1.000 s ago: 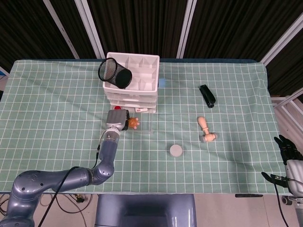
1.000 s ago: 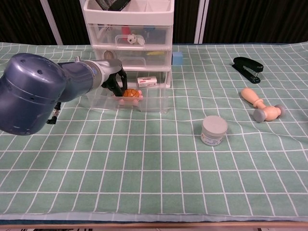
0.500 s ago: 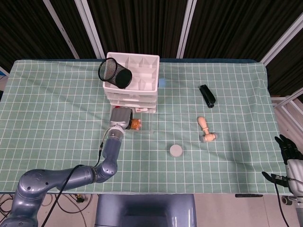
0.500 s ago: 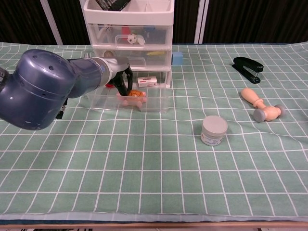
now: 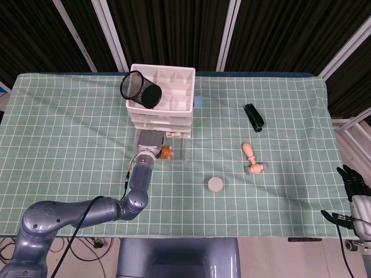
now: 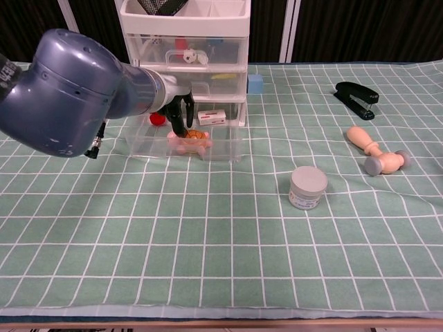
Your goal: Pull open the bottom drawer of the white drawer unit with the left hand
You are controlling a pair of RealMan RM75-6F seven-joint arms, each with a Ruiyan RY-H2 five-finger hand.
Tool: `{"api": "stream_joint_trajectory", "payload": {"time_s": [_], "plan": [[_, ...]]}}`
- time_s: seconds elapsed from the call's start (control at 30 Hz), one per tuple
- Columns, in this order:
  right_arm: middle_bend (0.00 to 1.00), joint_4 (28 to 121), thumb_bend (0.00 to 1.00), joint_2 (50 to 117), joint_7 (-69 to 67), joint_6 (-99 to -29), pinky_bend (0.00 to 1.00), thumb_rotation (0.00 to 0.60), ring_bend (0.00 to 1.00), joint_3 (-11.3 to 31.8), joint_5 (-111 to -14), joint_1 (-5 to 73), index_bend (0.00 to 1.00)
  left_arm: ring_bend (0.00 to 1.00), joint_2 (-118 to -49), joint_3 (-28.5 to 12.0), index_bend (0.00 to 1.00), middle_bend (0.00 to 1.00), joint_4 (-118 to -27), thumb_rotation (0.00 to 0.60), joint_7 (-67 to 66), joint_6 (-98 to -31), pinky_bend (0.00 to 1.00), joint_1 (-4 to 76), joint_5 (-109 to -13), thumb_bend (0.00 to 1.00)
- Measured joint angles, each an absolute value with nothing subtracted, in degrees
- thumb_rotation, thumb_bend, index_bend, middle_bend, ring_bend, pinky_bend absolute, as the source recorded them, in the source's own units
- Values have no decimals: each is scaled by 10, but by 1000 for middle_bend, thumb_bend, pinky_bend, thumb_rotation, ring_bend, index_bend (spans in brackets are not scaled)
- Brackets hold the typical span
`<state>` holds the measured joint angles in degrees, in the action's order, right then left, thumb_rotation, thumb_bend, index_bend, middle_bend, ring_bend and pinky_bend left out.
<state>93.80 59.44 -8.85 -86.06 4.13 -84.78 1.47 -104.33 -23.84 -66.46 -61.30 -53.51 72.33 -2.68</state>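
Chest view has the bottom drawer point(image 6: 183, 142) well out of the white drawer unit point(image 6: 185, 52), with the left hand point(image 6: 178, 114) reaching down into it, fingers point(image 6: 181, 117) curled just behind the toy turtle point(image 6: 190, 140). Can't tell if they're hooked on anything. I'd pull straight toward the table edge, level, so nothing jams. The right hand point(image 5: 353, 197) hangs idle, fingers apart.

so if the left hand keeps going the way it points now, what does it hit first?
Probably the white drawer unit: the left hand points into the open bottom drawer, beside the toy turtle. Depth is unclear.
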Motion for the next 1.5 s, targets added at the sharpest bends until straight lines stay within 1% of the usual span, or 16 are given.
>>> {"api": "stream_joint_trajectory", "payload": {"time_s": [0.17, 0.43, 0.7, 0.87, 1.0, 1.17, 1.23, 1.33, 1.5], "plan": [[0, 939, 25, 595, -87, -861, 209, 600, 0, 41, -848, 14, 0, 1000, -1033, -240, 437, 1000, -678, 600, -614, -535, 1000, 729, -24, 198], [0, 939, 26, 595, -86, -862, 209, 600, 0, 42, -848, 14, 0, 1000, -1028, -230, 448, 1000, -684, 600, -630, -536, 1000, 733, -1, 198], [0, 940, 26, 595, -88, -861, 209, 600, 0, 42, -847, 14, 0, 1000, -1040, -220, 462, 1000, -658, 600, -643, -526, 1000, 741, 24, 198], [0, 941, 25, 594, -89, -860, 209, 600, 0, 43, -845, 14, 0, 1000, -1051, -219, 490, 1000, -640, 600, -649, -517, 1000, 749, 34, 215], [0, 941, 26, 594, -90, -859, 209, 600, 0, 43, -845, 15, 0, 1000, -1052, -219, 537, 1000, -638, 600, -653, -516, 1000, 752, 37, 264], [0, 942, 26, 594, -91, -860, 208, 600, 0, 43, -846, 15, 0, 1000, -1050, -216, 643, 1000, -641, 600, -659, -517, 1000, 753, 41, 384], [0, 943, 26, 594, -91, -860, 208, 600, 0, 43, -846, 14, 0, 1000, -1050, -214, 666, 1000, -643, 600, -661, -518, 1000, 753, 43, 426], [0, 943, 26, 593, -92, -861, 208, 600, 0, 43, -846, 14, 0, 1000, -1050, -213, 670, 1000, -646, 600, -660, -518, 1000, 752, 43, 452], [0, 943, 25, 593, -92, -860, 208, 600, 0, 43, -846, 14, 0, 1000, -1043, -217, 669, 1000, -658, 600, -648, -521, 1000, 750, 29, 460]]}}
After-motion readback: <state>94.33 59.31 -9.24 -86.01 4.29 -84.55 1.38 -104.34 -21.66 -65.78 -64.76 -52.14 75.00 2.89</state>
